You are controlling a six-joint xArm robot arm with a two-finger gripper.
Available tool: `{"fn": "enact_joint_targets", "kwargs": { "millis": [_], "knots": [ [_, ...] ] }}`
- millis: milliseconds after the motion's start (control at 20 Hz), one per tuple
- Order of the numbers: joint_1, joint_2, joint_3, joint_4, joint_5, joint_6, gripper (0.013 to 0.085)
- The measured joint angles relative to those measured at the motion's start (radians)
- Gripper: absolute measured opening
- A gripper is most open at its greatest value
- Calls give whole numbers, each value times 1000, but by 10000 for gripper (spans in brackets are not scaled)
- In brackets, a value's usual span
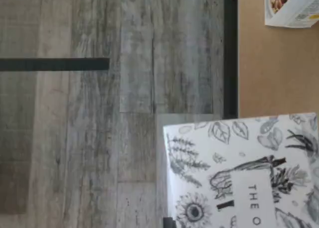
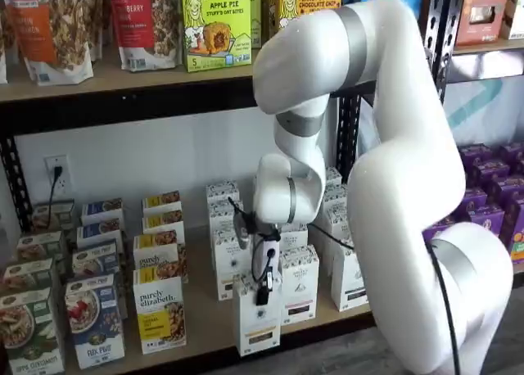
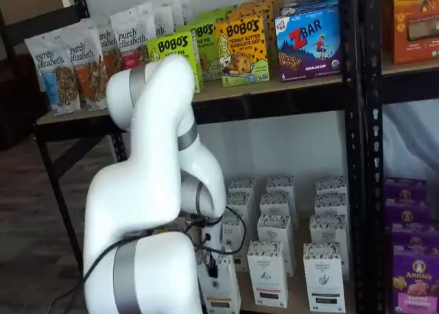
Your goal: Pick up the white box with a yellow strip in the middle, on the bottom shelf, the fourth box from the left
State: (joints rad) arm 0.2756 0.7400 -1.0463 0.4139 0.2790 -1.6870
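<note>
The white box [image 2: 258, 326] hangs from my gripper over the front edge of the bottom shelf [image 2: 205, 309], forward of its neighbours, with a tan strip low on its front. My gripper [image 2: 263, 291] hangs straight down onto its top, black fingers closed on the white box. Both show in the other shelf view too: the gripper [image 3: 211, 266] and the box [image 3: 223, 293], partly hidden by my arm. The wrist view shows the box's leaf-patterned face [image 1: 244, 178] close below, beside the tan shelf board [image 1: 269, 68].
More white cartons [image 2: 300, 285] stand to the right and behind. A yellow purely elizabeth box [image 2: 160, 314] stands to the left. Purple boxes [image 2: 491, 187] fill the far right. The black front rail [image 1: 230, 54] and the grey plank floor [image 1: 99, 138] show in the wrist view.
</note>
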Motion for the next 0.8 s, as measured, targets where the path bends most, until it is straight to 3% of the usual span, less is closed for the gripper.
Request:
{"fn": "enact_joint_targets", "kwargs": {
  "millis": [250, 450, 800],
  "knots": [
    [7, -58, 75, 16, -19, -11, 490],
    [12, -115, 144, -16, -35, 23, 490],
    [25, -240, 269, 1, -39, 21, 490]
  ]
}}
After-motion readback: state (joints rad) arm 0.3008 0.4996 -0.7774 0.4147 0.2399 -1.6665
